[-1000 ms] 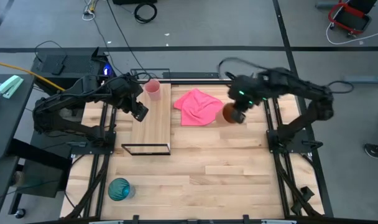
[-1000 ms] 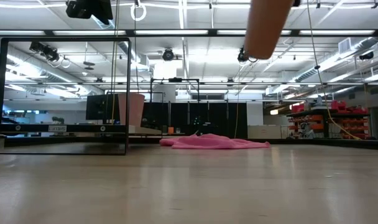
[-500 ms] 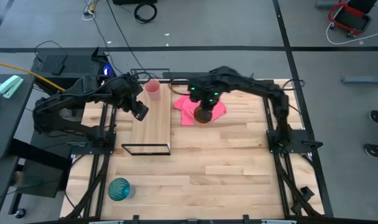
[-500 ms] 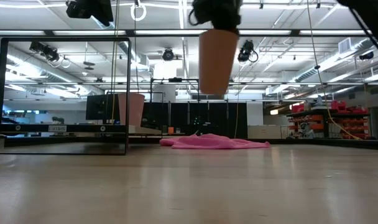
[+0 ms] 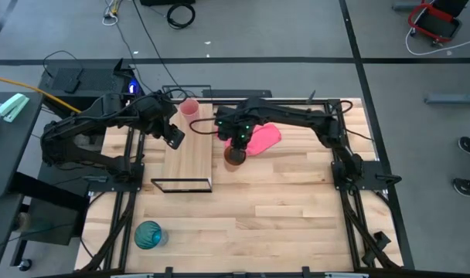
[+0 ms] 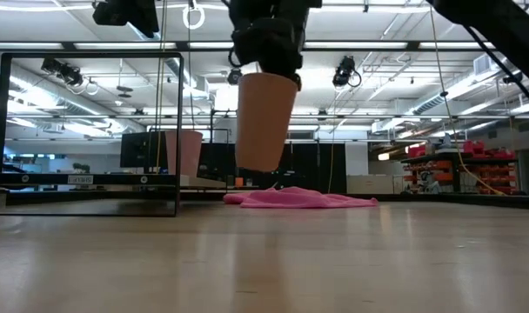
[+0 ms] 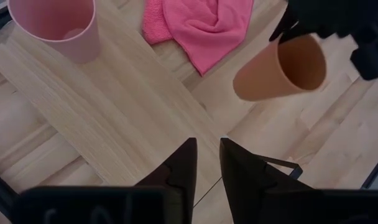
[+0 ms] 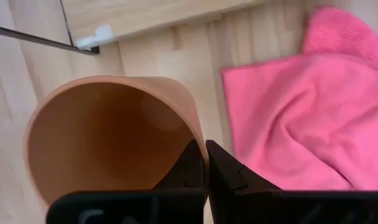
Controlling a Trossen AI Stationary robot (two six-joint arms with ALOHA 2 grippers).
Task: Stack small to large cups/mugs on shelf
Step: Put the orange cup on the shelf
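Progress | pink cup [image 5: 189,107] on shelf [image 5: 189,158] | right gripper [image 8: 202,163] pinches orange cup [image 6: 263,119] rim, airborne beside shelf | teal cup [image 5: 148,234] untouched on table | left gripper [image 7: 206,163] nearly closed, empty.

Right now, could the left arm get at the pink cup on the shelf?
Probably yes. The left gripper hovers over the shelf, empty and nearly shut, with the pink cup just beyond it and bare board between. The right gripper, holding the orange cup, is off to the side.
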